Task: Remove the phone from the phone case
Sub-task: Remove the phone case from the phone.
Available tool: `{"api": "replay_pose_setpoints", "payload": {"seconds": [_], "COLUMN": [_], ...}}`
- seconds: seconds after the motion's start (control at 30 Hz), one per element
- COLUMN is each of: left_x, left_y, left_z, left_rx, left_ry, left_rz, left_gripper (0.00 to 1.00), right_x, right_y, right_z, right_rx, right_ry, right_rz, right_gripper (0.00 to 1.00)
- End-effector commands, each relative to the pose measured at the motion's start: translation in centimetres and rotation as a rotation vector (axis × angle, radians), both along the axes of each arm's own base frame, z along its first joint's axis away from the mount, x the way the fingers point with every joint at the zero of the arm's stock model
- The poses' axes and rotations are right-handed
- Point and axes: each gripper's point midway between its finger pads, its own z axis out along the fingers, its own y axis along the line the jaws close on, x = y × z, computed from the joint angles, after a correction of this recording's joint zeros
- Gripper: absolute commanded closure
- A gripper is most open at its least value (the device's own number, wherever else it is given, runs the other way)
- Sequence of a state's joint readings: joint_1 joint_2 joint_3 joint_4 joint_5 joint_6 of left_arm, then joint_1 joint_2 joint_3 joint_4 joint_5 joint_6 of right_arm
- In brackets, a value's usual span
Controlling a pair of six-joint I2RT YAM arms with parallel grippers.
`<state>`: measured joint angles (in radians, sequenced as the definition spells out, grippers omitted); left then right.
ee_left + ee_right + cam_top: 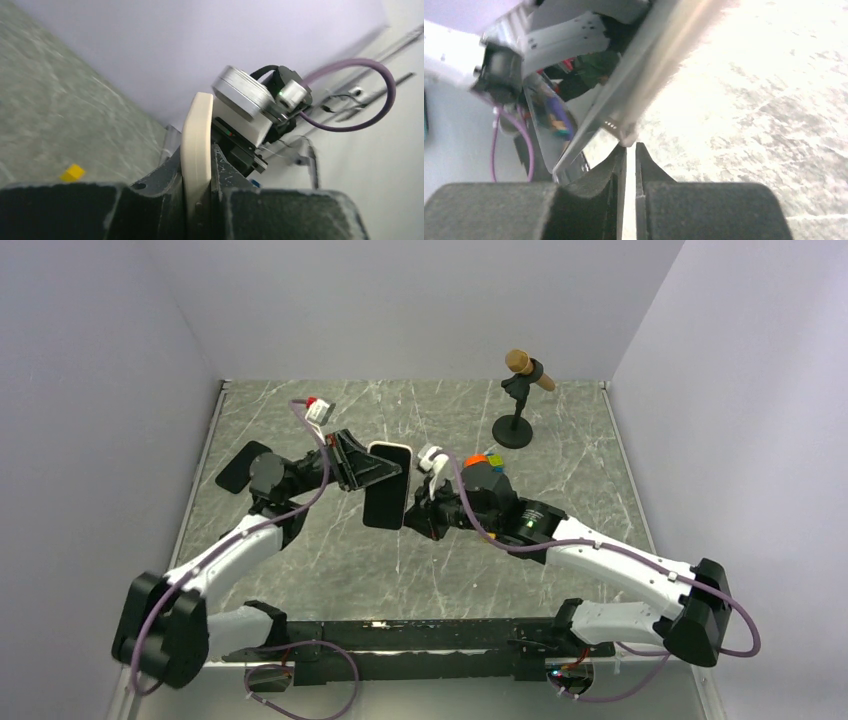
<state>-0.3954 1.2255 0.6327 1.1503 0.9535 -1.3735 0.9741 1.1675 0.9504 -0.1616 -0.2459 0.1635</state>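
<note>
- Right wrist view, nearest to us: our right gripper (630, 152) is standing with its jaws pressed almost together, with only a thin slit between them. The lower edge of the phone (651, 75), the one with the small port holes, is lying just over the fingertips. We cannot tell if anything is pinched there.
- Left wrist view: our left gripper (197, 172) is clamping the cream phone case (196, 135) by its edge and holding it upright in the air. We are judging that this gives the case an anchor while the other arm is working on the phone.
- From above, both arms are meeting over the middle of the table (340, 560), clear of its surface. The dark phone is showing on the near side of the cream case and seems partly out of it, so we are judging the separation as not finished.
- Farthest, a microphone (527, 368) on its stand is standing well apart, near the back wall.
</note>
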Motion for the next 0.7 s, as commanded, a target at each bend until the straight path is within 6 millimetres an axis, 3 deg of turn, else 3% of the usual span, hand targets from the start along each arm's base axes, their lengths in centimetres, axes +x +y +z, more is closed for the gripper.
{"api": "replay_pose_setpoints", "payload": {"seconds": [0.0, 0.03, 0.1, 0.17, 0.33, 0.4, 0.53, 0.67], "left_x": [0.0, 0.8, 2.5, 3.6, 3.0, 2.5, 1.1, 0.5], "left_y": [-0.4, 0.0, 1.3, 2.8, 4.5, 4.6, 5.3, 5.8], "left_z": [1.5, 0.8, 1.2, 2.1, 5.8, 6.9, 8.9, 10.0], "left_rx": [0.152, 0.219, 0.276, 0.257, -0.063, -0.186, -0.411, -0.506], "left_ry": [-0.102, -0.100, -0.149, -0.165, -0.108, -0.074, -0.055, -0.027], "left_rz": [0.181, 0.243, 0.390, 0.511, 0.587, 0.541, 0.434, 0.362], "left_gripper": [1.00, 1.00, 1.00, 1.00, 1.00, 1.00, 1.00, 1.00], "right_x": [7.9, 7.0, 4.8, 2.6, -1.0, -0.9, 0.1, 1.2], "right_y": [-3.7, -3.4, -2.7, -2.0, -0.3, 0.2, 0.9, 1.2], "right_z": [-0.6, -1.4, -2.0, -1.2, 4.6, 6.2, 6.9, 6.8], "right_rx": [0.047, 0.046, 0.077, 0.161, 0.498, 0.576, 0.665, 0.649], "right_ry": [0.047, 0.109, 0.204, 0.261, 0.276, 0.268, 0.254, 0.231], "right_rz": [-0.478, -0.438, -0.336, -0.227, -0.002, 0.026, 0.017, -0.019], "right_gripper": [0.79, 0.72, 0.58, 0.47, 0.17, 0.13, 0.13, 0.18]}}
